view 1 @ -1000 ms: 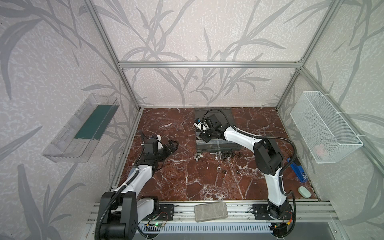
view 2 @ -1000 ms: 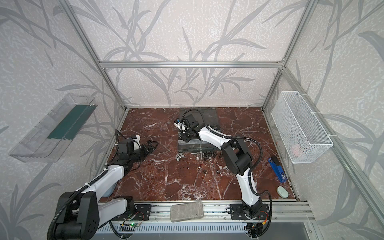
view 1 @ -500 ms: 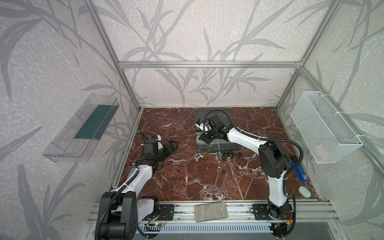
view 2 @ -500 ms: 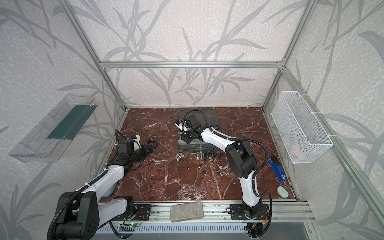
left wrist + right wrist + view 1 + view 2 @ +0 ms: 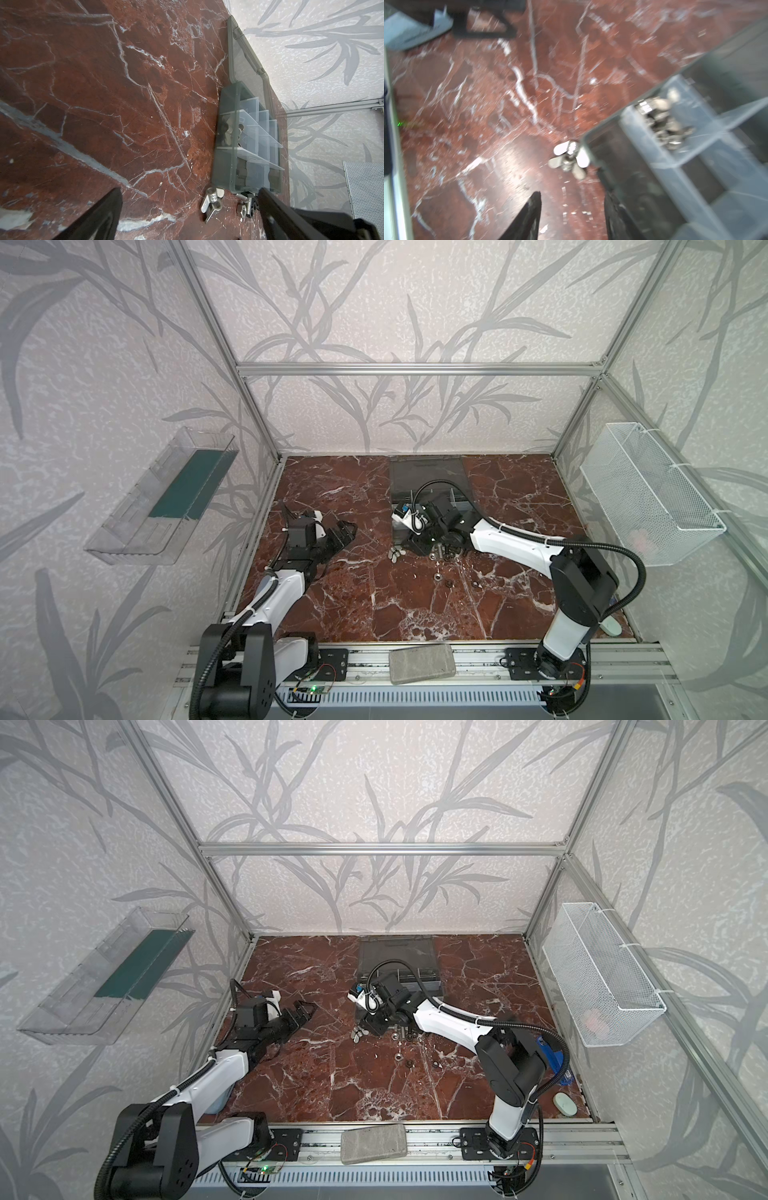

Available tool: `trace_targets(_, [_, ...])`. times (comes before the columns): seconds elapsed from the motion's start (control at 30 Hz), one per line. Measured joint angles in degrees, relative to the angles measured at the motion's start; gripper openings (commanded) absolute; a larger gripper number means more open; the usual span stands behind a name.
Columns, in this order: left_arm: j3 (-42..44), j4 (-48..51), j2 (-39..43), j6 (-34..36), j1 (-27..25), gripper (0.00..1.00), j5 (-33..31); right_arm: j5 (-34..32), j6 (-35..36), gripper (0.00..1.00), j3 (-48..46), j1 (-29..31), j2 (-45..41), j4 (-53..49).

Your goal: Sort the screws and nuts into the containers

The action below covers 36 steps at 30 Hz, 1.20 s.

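The dark grey organizer case (image 5: pixel 457 499) lies open at the back middle, its smoky lid (image 5: pixel 428 477) flat behind it. Its clear containers (image 5: pixel 252 133) show best in the left wrist view, and one holds silver wing nuts (image 5: pixel 662 122). Two more wing nuts (image 5: pixel 395 553) lie on the marble at the case's front left corner. A cluster of screws and nuts (image 5: pixel 446 553) sits along the front wall, and a few loose nuts (image 5: pixel 449 583) lie nearer the front. My right gripper (image 5: pixel 573 195) hovers open and empty just short of the wing nuts (image 5: pixel 569 160). My left gripper (image 5: pixel 345 531) is open and empty, left of the case.
A white mesh basket (image 5: pixel 648 497) hangs on the right wall and a clear tray with green base (image 5: pixel 166 497) on the left wall. A grey block (image 5: pixel 422 664) lies on the front rail. A blue item (image 5: pixel 548 1052) and a pale oval (image 5: pixel 565 1104) sit at the right front.
My right gripper has come forward from over the case to its front left corner and its jaws have widened. The left arm has not moved.
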<state>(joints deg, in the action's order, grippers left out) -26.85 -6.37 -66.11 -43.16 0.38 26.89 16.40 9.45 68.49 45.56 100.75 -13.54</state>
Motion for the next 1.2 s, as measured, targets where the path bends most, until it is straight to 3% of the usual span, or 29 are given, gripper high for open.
trace_targets(0.47, [0.0,0.9,0.8,0.0,0.0,0.99,0.0,4.2,-3.7,0.53,-4.9,2.6,2.5,10.4])
trace_targets(1.2, [0.0,0.8,0.8,0.0,0.0,0.99,0.0,4.7,1.1,0.53,0.2,2.6,11.1,10.9])
